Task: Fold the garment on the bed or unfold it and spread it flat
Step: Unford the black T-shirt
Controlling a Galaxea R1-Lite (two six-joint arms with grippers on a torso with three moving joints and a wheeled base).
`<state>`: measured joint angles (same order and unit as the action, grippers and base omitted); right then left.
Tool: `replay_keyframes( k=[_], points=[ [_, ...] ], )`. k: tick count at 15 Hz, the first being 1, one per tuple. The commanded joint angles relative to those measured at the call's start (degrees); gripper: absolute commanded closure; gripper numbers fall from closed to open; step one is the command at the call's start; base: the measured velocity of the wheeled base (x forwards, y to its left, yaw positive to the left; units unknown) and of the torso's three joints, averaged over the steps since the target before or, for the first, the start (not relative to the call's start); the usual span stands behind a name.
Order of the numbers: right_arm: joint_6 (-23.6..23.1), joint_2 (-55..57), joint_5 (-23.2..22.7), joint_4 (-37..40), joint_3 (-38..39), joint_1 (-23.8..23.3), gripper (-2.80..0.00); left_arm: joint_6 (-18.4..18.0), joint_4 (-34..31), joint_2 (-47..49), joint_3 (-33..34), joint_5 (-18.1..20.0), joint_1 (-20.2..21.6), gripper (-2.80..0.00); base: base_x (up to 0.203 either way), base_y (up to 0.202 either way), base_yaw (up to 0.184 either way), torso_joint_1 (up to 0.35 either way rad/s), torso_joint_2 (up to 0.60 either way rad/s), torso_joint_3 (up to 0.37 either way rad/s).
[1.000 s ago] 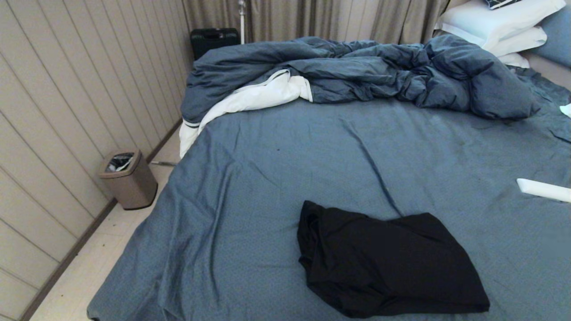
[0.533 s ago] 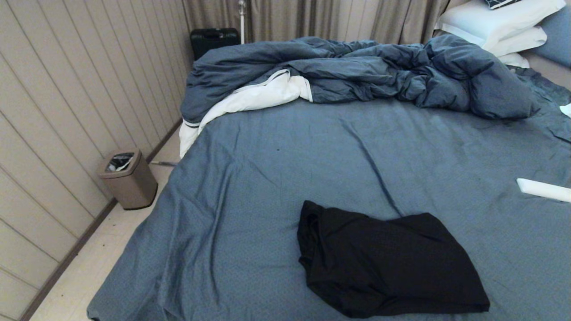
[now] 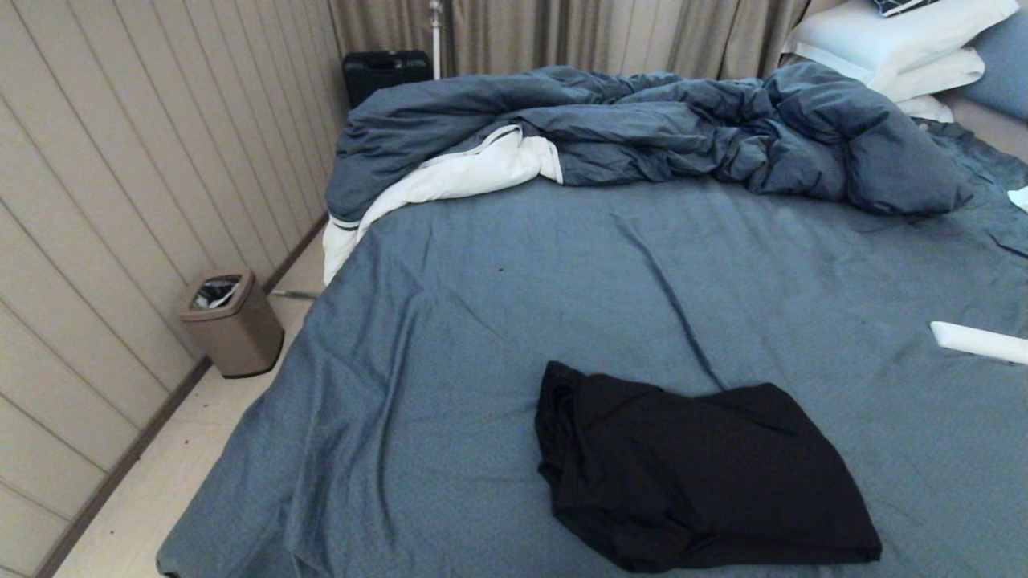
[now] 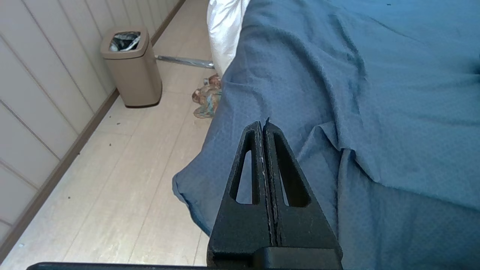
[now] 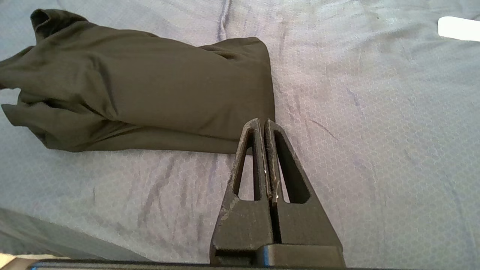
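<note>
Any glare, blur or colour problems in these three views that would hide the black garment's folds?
Head view: dim, even light; the garment reads as a near-flat black mass, folds faint. Right wrist view: brighter, sharp, a purplish tint on the bed; garment creases clear. Left wrist view: sharp, bluer, no glare; only a dark sliver of the garment in frame.

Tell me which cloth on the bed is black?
The folded T-shirt near the bed's front edge; the rumpled duvet behind is dark blue with white lining.
</note>
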<state>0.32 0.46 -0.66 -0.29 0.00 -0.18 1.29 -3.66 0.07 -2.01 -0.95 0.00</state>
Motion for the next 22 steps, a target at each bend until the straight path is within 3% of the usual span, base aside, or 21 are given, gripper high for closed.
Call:
replay_keyframes(
  k=[1, 13, 22],
  points=[
    [-0.3, 0.2, -0.1, -0.1, 0.0, 0.0, 0.00, 0.0, 0.0, 0.1, 0.0, 0.0, 0.0, 0.00, 0.000, 0.000, 0.000, 0.000, 0.00, 0.000],
    [-2.1, 4.1, -0.5, 2.2, -2.4, 0.1, 0.00, 0.0, 0.0, 0.1, 0.0, -0.1, 0.0, 0.00, 0.000, 0.000, 0.000, 0.000, 0.00, 0.000],
    [-0.9, 47.6, -2.9, 3.6, -36.7, 4.1, 0.00, 0.0, 0.0, 0.1, 0.0, 0.0, 0.0, 0.00, 0.000, 0.000, 0.000, 0.000, 0.00, 0.000]
  ],
)
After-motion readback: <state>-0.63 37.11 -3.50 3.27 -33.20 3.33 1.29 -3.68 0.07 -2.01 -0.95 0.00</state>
